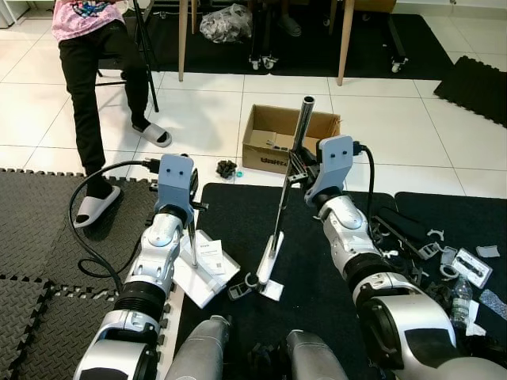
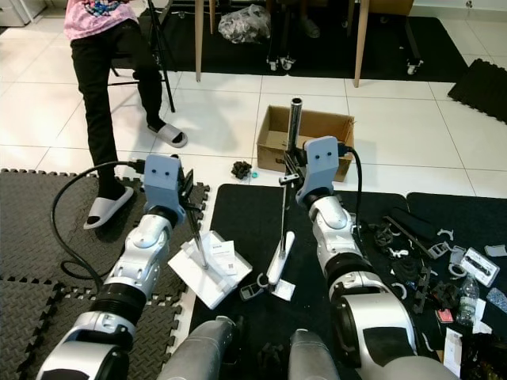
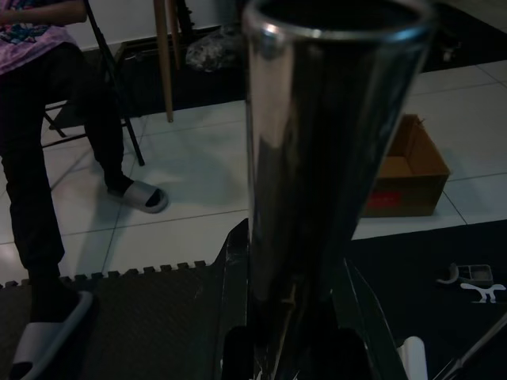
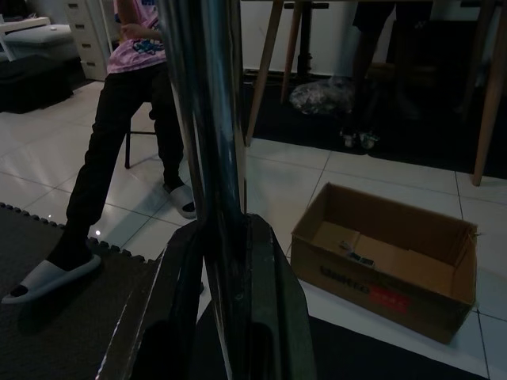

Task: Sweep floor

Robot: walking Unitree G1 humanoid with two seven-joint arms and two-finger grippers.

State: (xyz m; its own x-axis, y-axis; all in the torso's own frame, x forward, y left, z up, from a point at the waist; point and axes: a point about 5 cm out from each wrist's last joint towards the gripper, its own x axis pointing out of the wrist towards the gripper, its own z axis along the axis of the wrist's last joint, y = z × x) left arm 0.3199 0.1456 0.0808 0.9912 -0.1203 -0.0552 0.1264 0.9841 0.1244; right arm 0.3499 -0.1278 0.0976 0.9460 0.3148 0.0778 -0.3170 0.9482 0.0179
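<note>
The left gripper (image 1: pixel 190 207) pinched a dustpan handle (image 1: pixel 192 237), its white pan (image 2: pixel 207 269) just below on the black mat (image 1: pixel 238 214). The right gripper (image 1: pixel 298 170) clamped the broom pole (image 1: pixel 291 170), its head (image 1: pixel 268 265) below near the pan. Beyond lay a cardboard box (image 1: pixel 285 138); farther left sat a person (image 1: pixel 99 63).

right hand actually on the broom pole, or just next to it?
Touching. In the right wrist view the right hand has its black fingers closed against both sides of the metal broom pole, with no gap visible.
</note>
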